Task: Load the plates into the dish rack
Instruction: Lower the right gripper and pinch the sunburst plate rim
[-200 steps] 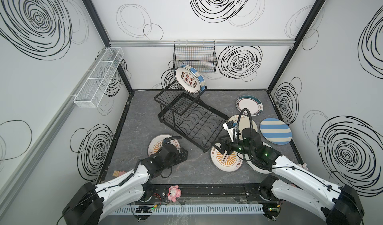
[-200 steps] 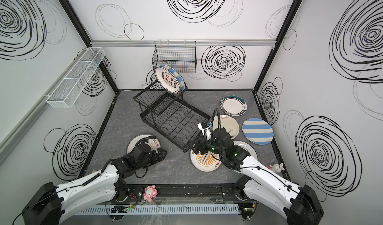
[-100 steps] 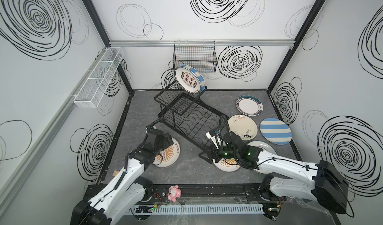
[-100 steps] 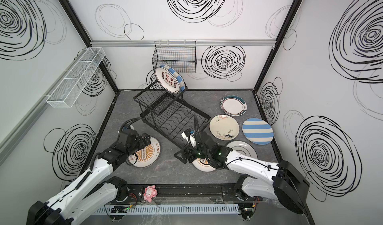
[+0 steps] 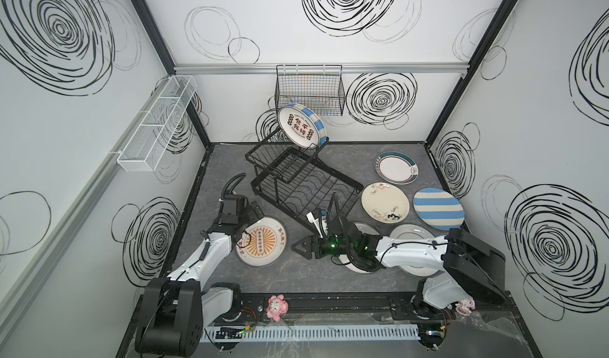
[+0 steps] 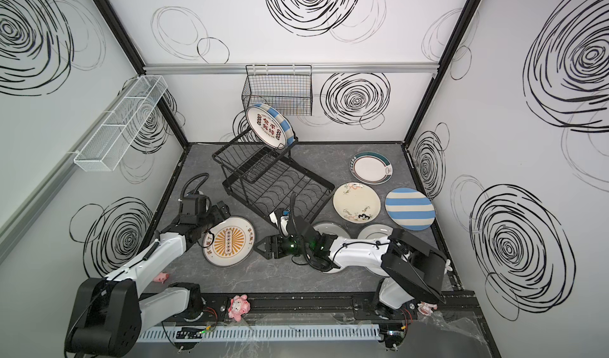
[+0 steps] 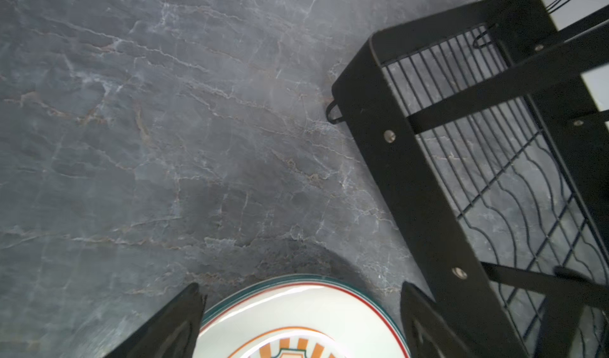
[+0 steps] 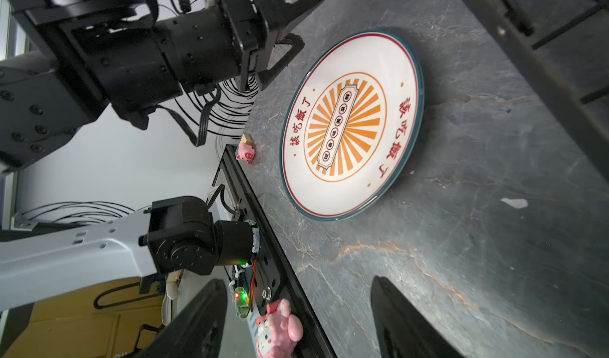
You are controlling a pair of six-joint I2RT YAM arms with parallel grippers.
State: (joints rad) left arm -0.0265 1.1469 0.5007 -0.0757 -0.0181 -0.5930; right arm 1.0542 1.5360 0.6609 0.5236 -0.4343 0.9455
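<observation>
Near front, the right gripper (image 8: 296,280) lies low, jaws spread and empty, aimed left at the sunburst plate (image 5: 262,241) lying flat, probably to brace it while the left gripper (image 7: 300,287), open too, hangs over its far-left rim. The right wrist view shows the whole plate face (the left wrist catches only a rim sliver); farther back, the dish rack (image 5: 339,175) props a red-lettered plate (image 5: 298,127) at its far end.
</observation>
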